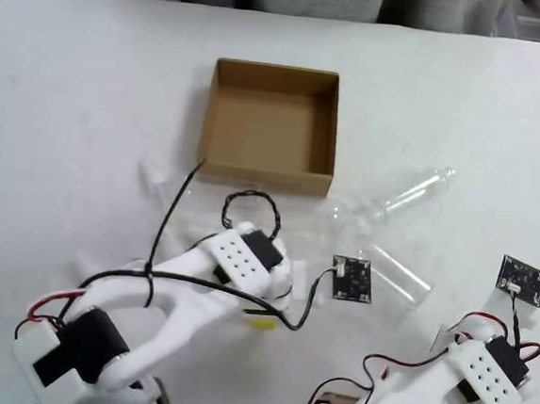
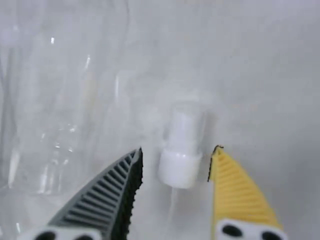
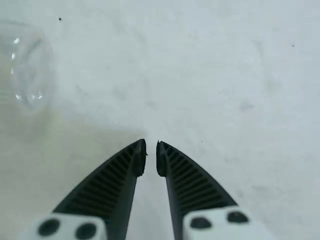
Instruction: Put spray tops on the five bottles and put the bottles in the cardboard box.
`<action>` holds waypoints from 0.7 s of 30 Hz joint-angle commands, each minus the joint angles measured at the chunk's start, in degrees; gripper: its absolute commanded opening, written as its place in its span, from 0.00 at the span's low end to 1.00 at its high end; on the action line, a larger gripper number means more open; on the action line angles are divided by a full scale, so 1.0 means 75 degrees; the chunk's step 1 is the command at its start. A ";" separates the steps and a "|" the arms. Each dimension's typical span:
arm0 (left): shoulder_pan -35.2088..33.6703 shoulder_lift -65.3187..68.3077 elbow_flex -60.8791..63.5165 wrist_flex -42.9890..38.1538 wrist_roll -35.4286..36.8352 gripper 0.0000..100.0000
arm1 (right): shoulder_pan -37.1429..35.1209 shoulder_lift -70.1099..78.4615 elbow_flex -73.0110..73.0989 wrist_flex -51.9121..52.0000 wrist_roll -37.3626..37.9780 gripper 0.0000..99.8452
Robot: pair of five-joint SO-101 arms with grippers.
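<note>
1. Presently, left gripper (image 2: pixel 177 150): jaws wide apart, one on each side of a white spray top (image 2: pixel 180 167) that lies on the table (image 1: pixel 71 100). Neither jaw appears to touch it yet.
2. Right gripper (image 3: pixel 150 145): jaws nearly together with a thin gap, holding nothing, above bare table.
3. Clear bottles (image 1: pixel 413 194): lying on their sides near the box's right corner and beside the left gripper. They are too transparent to count with certainty. None of those visible has a top fitted.
4. Cardboard box (image 1: pixel 266 175): open, upright, beyond both arms, with no bottle inside.
5. Progress, as judged: at the very start. The first top is not yet gripped; all capping and boxing remain.
</note>
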State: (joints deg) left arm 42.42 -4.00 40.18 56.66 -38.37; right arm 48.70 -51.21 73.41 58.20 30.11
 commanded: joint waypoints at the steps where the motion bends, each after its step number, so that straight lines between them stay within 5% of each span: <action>1: 0.0041 -0.0029 -0.0059 -0.0023 0.0012 0.22 | -0.0076 -0.0111 -0.0047 -0.0111 -0.0012 0.02; 21: -0.0041 0.1096 -0.1020 0.0586 0.0070 0.22 | -0.0076 -0.0111 -0.0047 -0.0111 -0.0047 0.02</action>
State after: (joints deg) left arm 41.45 4.35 34.64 61.49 -38.37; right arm 48.70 -51.21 73.41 58.20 30.11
